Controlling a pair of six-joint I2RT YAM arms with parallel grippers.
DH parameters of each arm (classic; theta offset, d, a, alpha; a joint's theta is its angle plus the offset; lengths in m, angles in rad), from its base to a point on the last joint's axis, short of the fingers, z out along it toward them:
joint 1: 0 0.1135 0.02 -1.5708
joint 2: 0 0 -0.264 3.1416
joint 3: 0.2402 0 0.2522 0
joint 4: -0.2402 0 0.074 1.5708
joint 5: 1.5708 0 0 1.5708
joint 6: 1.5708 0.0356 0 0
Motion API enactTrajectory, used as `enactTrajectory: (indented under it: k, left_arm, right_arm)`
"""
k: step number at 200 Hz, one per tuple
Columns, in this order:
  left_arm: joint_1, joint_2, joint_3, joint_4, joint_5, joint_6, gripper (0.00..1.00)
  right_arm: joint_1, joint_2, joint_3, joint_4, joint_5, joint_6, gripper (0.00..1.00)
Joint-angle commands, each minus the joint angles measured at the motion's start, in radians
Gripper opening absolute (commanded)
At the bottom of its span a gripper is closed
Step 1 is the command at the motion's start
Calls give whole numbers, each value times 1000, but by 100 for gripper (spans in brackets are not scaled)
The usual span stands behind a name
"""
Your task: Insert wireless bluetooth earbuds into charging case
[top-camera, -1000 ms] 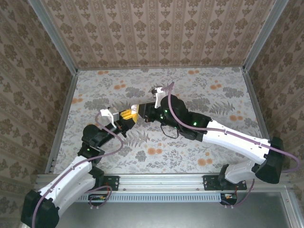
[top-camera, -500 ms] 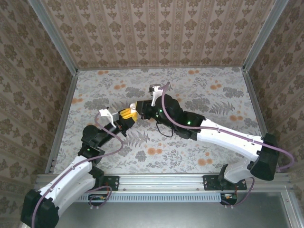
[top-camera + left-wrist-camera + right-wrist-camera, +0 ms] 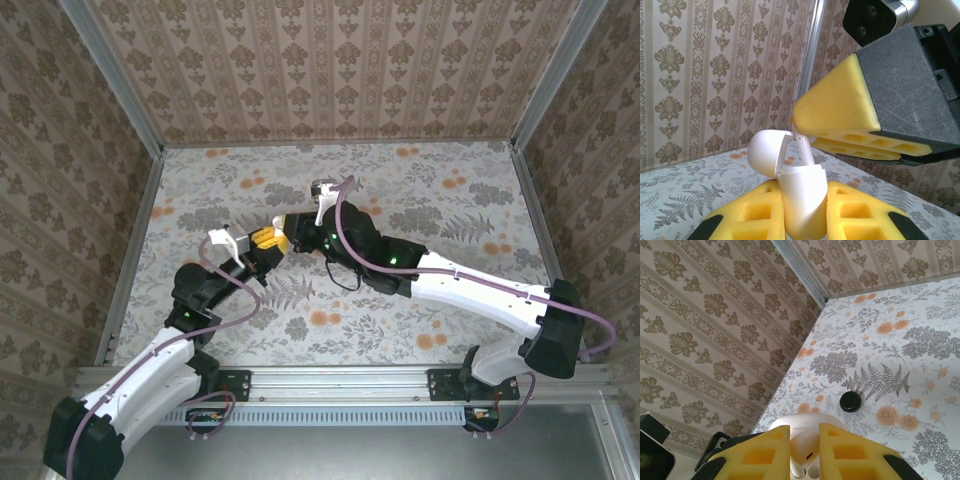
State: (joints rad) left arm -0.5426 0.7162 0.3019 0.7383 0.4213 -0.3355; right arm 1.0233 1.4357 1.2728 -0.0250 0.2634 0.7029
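Left end effector (image 3: 801,216) holds charging case (image 3: 801,192); right end effector (image 3: 804,440), earbud (image 3: 806,152).

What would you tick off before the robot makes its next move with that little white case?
1. Left tool gripping the charging case: ok.
2. Case lid open: ok.
3. Right tool pinching the white stem piece: ok.
4. Stem piece lined up with its socket: cannot tell.
5. Black round piece inside the case: not ok, it lies on the table.
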Motion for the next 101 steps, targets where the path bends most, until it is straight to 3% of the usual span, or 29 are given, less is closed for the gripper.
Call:
enactTrajectory:
  k: [1,101]
  left_arm:
    - [-7,-11,-6,55,-7,12,0]
    - [-6,0,9,55,-19,29,0]
  right_arm:
    - [15,9,-1,16,27,-3,17]
    - [38,10,11,-120,44,98,20]
